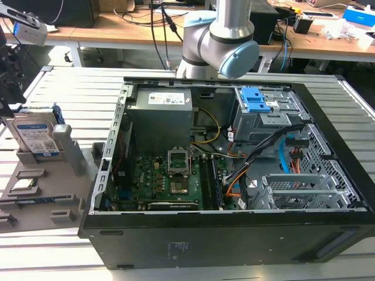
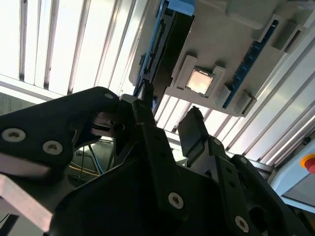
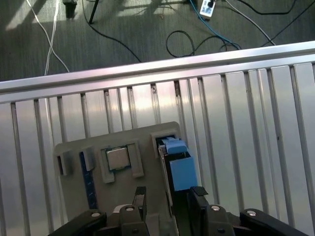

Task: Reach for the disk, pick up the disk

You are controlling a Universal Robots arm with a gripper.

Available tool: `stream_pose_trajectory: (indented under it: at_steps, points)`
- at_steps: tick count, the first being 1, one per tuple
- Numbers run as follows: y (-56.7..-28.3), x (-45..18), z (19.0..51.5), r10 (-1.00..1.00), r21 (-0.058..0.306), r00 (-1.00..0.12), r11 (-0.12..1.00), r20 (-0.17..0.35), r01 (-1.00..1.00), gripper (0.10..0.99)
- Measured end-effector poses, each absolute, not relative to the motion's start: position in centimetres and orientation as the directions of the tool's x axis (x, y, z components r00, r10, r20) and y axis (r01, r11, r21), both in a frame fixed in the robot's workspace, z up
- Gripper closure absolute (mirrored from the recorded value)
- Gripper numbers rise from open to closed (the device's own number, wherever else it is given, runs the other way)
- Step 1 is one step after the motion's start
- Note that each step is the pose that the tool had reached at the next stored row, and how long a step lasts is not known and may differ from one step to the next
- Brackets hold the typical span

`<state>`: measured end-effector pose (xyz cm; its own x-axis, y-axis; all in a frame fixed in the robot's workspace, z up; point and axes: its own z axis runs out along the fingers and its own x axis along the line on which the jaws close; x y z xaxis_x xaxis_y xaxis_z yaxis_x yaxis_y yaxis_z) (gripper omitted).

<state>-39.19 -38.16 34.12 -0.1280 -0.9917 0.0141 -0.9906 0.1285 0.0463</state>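
Nearest the wrist cameras, the gripper (image 3: 169, 196) has its black jaws set wide apart, closed on nothing. Just beyond the fingertips (image 2: 194, 125) stands the disk (image 3: 178, 164), upright on edge in a slot of a grey holder (image 3: 147, 135), near a processor chip (image 3: 118, 158). Under them runs the slatted metal table (image 3: 246, 123). At the exterior view's left the disk's label faces the camera; the open computer case (image 1: 234, 234) sits at centre and right.

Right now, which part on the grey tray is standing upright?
The disk: it stands on edge in its slot, with a blue frame around it. The chip lies flat.
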Motion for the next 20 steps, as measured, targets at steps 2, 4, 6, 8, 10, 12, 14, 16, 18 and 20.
stream_pose_trajectory:
  at_steps: [2, 4, 6, 8, 10, 12, 14, 16, 18, 20]
  points:
    - [-38.1, -39.2, 34.0, -0.992, 0.046, -0.126, 0.127, 0.014, -0.991, 0.604]
    - [-37.8, -39.2, 33.9, -0.993, 0.046, -0.119, 0.119, 0.014, -0.992, 0.604]
    - [-37.4, -39.3, 33.8, -0.994, 0.046, -0.109, 0.110, 0.014, -0.993, 0.604]
    - [-37.2, -39.4, 33.7, -0.995, 0.046, -0.098, 0.098, 0.013, -0.994, 0.604]
    - [-37.0, -39.7, 33.4, -0.997, 0.047, -0.078, 0.078, 0.012, -0.996, 0.604]
    - [-36.8, -39.7, 33.0, -0.997, 0.046, -0.071, 0.072, 0.012, -0.996, 0.604]
    - [-36.8, -39.7, 32.5, -0.997, 0.046, -0.071, 0.071, 0.012, -0.996, 0.604]
    - [-36.8, -39.8, 31.8, -0.997, 0.047, -0.071, 0.071, 0.012, -0.996, 0.604]
    - [-36.8, -39.8, 31.4, -0.997, 0.047, -0.070, 0.071, 0.012, -0.996, 0.604]
    - [-36.8, -39.8, 30.7, -0.998, 0.046, -0.069, 0.069, 0.012, -0.997, 0.604]
